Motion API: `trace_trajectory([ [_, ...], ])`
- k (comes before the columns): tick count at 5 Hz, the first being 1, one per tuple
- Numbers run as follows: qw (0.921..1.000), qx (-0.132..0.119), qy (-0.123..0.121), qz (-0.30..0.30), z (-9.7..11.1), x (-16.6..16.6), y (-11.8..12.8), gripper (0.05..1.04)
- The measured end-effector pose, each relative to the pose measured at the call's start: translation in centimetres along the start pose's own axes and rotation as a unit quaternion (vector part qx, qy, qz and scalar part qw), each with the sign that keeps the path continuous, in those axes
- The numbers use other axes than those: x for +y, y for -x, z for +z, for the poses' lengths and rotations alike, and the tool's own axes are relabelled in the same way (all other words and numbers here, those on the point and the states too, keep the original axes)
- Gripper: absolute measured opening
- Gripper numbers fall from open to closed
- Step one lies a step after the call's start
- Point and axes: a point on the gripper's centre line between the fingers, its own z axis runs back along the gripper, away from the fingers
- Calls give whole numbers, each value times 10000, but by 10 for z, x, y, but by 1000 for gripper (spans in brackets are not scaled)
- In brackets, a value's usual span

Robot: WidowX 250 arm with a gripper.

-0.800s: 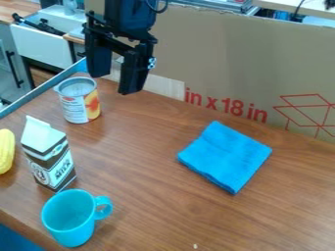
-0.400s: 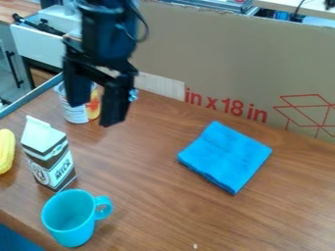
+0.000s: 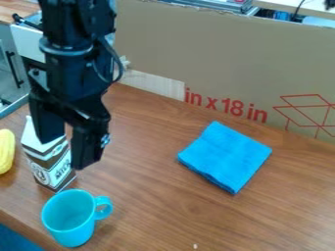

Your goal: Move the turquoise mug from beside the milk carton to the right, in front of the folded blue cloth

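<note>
My gripper (image 3: 66, 156) hangs at the left of the camera view, open, its two fingers apart with nothing seen held between them. Behind it, partly covered, a brown and white milk carton (image 3: 52, 169) stands upright. Just below the gripper in the view is a turquoise mug (image 3: 68, 218), upright, its handle to the right. A folded blue cloth (image 3: 225, 156) lies flat to the right of centre. At the left edge is a yellow corn-like object (image 3: 6, 150). The arm hides the spot where the can stood.
The wooden table (image 3: 157, 206) carries all these things. A tall cardboard panel (image 3: 222, 54) with red print borders its far side. Beyond the upper left are a white cabinet and a wooden counter.
The arm and gripper have come down and to the left, from above the can to over the milk carton. The can is now hidden behind the arm. The other things have stayed put.
</note>
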Motion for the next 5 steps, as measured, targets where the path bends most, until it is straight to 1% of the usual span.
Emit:
trace_trajectory([
  [1, 9999, 140, -15, -70, -15, -6, 2, 1000],
  [2, 9995, 212, -11, -246, -37, -14, 11, 1000],
  [3, 9984, -45, 154, -538, -52, -22, 10, 1000],
  [4, 9981, -89, 165, -594, -65, -22, 13, 1000],
  [5, 9984, -114, 188, -528, -80, -23, 10, 1000],
])
